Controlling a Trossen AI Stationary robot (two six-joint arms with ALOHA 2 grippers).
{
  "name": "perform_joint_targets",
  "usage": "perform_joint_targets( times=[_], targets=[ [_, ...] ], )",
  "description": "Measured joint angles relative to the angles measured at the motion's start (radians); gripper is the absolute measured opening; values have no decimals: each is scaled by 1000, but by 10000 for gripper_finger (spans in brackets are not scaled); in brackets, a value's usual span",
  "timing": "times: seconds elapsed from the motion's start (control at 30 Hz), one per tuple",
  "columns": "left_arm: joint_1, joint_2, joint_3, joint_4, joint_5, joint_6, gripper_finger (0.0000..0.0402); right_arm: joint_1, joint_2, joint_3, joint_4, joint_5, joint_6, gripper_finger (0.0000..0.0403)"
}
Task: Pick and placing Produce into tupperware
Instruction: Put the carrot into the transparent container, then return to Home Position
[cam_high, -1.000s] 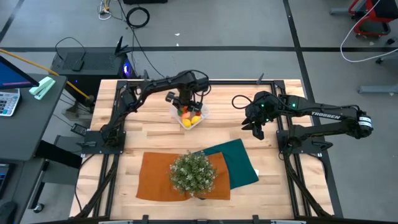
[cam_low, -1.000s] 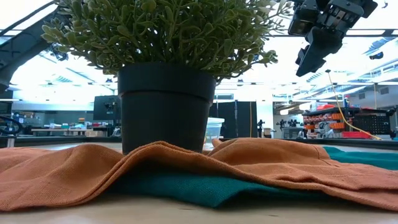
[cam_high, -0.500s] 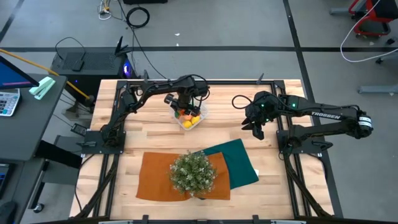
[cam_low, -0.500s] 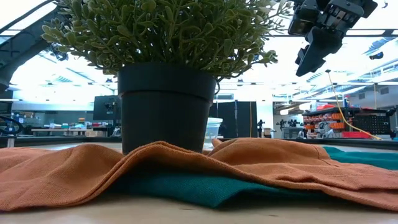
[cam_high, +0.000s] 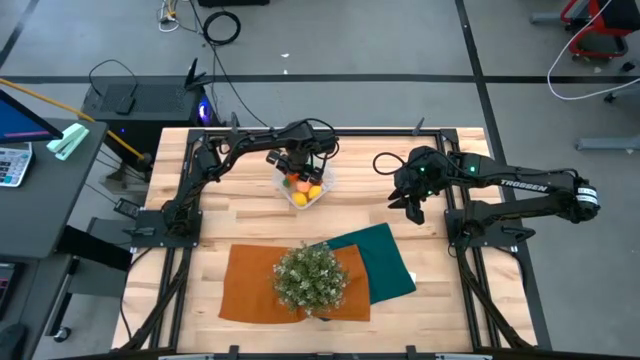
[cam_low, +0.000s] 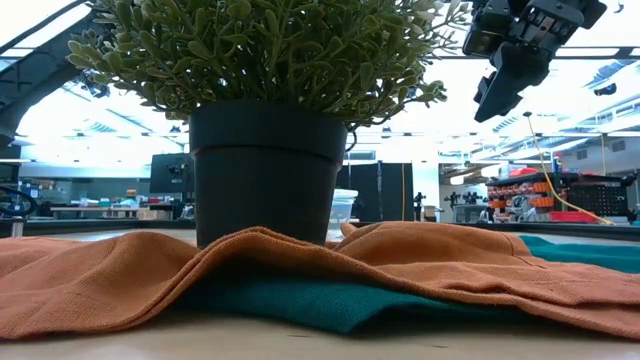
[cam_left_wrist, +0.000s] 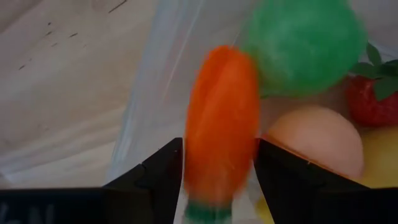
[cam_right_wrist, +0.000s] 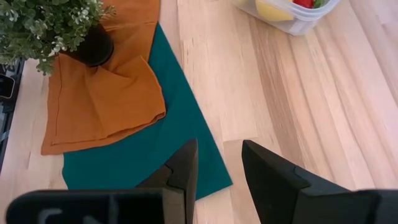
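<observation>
**Left arm parked over the tub with a carrot in its grip**

The left gripper (cam_high: 298, 168) sits right over the tupperware (cam_high: 322, 196), which is on the wooden table (cam_high: 240, 220) toward the far side, a bit left of centre. In the left wrist view its two dark fingers (cam_left_wrist: 158, 171) are clenched on an orange toy carrot (cam_left_wrist: 221, 124), green stub end toward the camera, and the carrot hangs just inside the clear wall of the tub. Already lying in the container next to it: a green piece (cam_left_wrist: 303, 45), a peach-pink one (cam_left_wrist: 317, 140), a red strawberry (cam_left_wrist: 372, 99) with green leaves, and something yellow at the edge of the shot. From above, the produce only shows as orange, green, peach-pink, red and yellow blobs in the tub.

The right gripper (cam_high: 411, 201) hangs in the air over bare table on the right side, well apart from the container. Its fingers (cam_right_wrist: 183, 165) are spread with nothing between them.

Nearer the front edge there's an orange cloth (cam_high: 250, 285) overlapping a dark green cloth (cam_high: 385, 255), and the potted plant (cam_high: 311, 277) stands on them. In the low view the black pot (cam_low: 265, 170) blocks most of the tub.
</observation>
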Motion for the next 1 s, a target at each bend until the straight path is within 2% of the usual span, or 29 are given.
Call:
perform_joint_targets(
  times=[0.53,0.8,1.0],
  targets=[
    [-35,-26,0,34,-53,4,228,0,0,0,0,0,1,93],
    [-72,-141,2,227,-183,-5,208,0,0,0,-4,0,3,93],
    [-77,-188,2,435,-201,9,181,-2,-2,0,-48,0,-19,93]
  ],
)
